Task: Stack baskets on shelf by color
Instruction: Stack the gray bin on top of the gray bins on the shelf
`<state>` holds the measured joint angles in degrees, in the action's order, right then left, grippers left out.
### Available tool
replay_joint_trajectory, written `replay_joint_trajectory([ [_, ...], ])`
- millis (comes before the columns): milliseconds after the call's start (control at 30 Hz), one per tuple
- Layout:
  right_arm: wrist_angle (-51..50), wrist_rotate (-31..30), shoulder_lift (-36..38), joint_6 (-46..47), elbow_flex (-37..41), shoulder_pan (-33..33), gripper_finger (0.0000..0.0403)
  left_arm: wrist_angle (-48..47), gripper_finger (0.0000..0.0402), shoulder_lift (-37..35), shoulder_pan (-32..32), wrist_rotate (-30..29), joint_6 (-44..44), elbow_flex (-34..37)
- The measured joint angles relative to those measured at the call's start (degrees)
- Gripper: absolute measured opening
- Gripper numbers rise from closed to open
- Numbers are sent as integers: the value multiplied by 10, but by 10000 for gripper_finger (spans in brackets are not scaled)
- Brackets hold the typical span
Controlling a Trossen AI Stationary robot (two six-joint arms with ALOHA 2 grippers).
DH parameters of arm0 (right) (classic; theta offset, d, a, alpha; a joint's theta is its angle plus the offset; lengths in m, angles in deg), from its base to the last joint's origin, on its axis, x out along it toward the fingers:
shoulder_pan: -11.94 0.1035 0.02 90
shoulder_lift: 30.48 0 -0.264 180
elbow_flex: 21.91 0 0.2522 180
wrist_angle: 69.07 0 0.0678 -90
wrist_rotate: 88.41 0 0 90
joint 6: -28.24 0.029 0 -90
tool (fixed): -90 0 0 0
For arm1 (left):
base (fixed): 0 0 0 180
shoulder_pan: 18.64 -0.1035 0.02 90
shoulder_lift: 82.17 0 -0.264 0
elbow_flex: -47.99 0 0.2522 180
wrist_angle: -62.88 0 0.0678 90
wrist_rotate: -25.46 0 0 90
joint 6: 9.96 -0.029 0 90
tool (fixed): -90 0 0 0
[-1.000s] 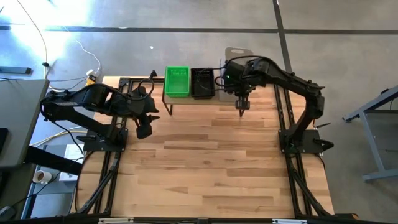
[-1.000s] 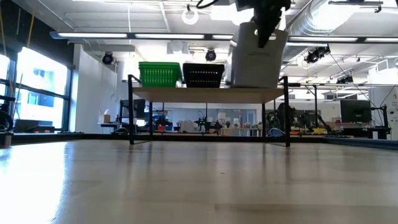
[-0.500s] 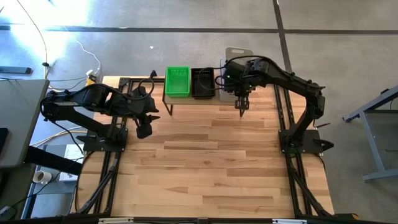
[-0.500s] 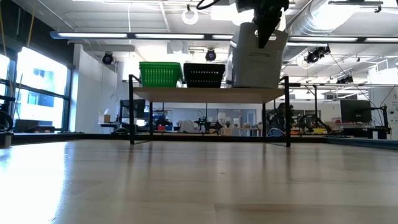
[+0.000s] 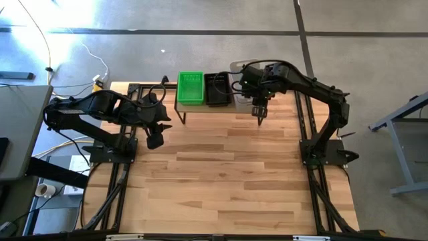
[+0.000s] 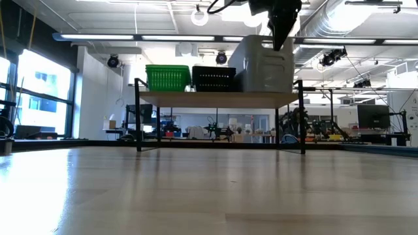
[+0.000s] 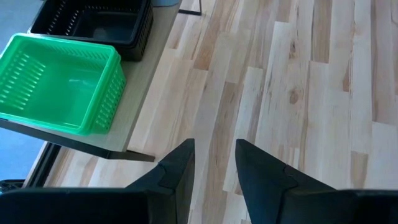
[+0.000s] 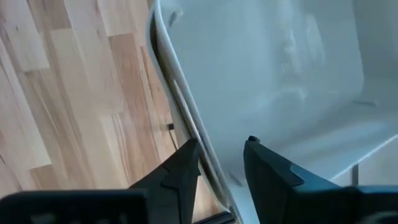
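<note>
Tabletop (image 5: 227,174) in the lower half of the high view is bare planks, with only the right arm working, at the shelf. Left gripper (image 5: 154,140) waits at centre-left, clear of the shelf; its wrist view shows the fingers (image 7: 180,171) a little apart with nothing between them, looking down at 2 baskets.

Right gripper (image 5: 259,115) hangs upper centre-right, just in front of the shelf (image 5: 200,107). Its wrist view shows the rim of the grey basket (image 8: 267,81) running between the fingers (image 8: 186,165), so I judge the jaws are around that rim. They are opening to let it go. The basket already stands level on the shelf.

Farther back, the green basket (image 5: 190,88) and black basket (image 5: 217,88) sit side by side on the shelf. The grey basket (image 5: 239,84) is beside the black one.

The low view adds the height: the grey stack (image 6: 264,64) stands taller than the green (image 6: 168,78) and black (image 6: 213,79). The high view hides this under the arm.
</note>
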<state>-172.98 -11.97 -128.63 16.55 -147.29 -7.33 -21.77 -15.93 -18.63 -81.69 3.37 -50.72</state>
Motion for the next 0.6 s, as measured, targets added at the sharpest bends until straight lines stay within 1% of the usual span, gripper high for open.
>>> replay_joint_trajectory([
  [133, -2, 1, -1, 11, -14, 1, 118, 0, 106, 0, 0, 0, 0, 0],
  [233, -2, 2, -1, 21, -45, 5, 119, 0, 106, 0, 0, 0, 0, 0],
  [367, 1, 5, 0, 61, -90, 13, 119, 0, 106, 0, 0, 0, 0, 0],
  [500, 1, 52, 0, 88, -108, 27, 119, 0, 106, 0, 0, 0, 0, 0],
  [600, 2, 62, 0, 105, -104, 38, 119, 0, 106, 0, 0, 0, 0, 0],
])
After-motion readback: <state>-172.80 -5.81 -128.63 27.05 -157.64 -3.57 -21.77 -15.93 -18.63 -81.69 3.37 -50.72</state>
